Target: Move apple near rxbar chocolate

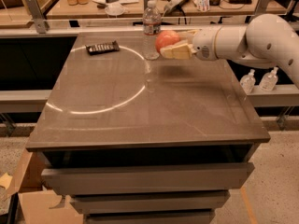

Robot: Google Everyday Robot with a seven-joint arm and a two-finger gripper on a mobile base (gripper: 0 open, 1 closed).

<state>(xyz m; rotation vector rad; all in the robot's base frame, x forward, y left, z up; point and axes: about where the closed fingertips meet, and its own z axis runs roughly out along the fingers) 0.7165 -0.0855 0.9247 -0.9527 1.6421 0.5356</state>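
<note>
Landmark: a clear water bottle [151, 29] stands upright near the back edge of the counter [187, 106]; every place below is given from it.
Tool: the tool [174, 43] is just right of the water bottle, about level with the bottle's middle, and points left toward it.
Tool state: the pale fingers [176, 51] are clamped on the apple, one under its lower right side and one behind its upper right.
Apple: the apple [166, 39] is just right of the water bottle, very close to it; contact between the two cannot be told. It appears held above the counter top rather than resting on it.
Rxbar chocolate: the rxbar chocolate [103, 47] lies flat on the counter, well left of the water bottle and apart from the apple.
Arm: the white arm [243, 38] reaches in from the right of the water bottle.
Ring of light: a bright ring of light [131, 97] curves across the counter in front and to the left of the water bottle.
Small bottles: two small bottles [247, 81] stand off the counter, far right of and lower than the water bottle.
Drawers: drawers [145, 178] sit under the counter's front edge, well below the water bottle.
</note>
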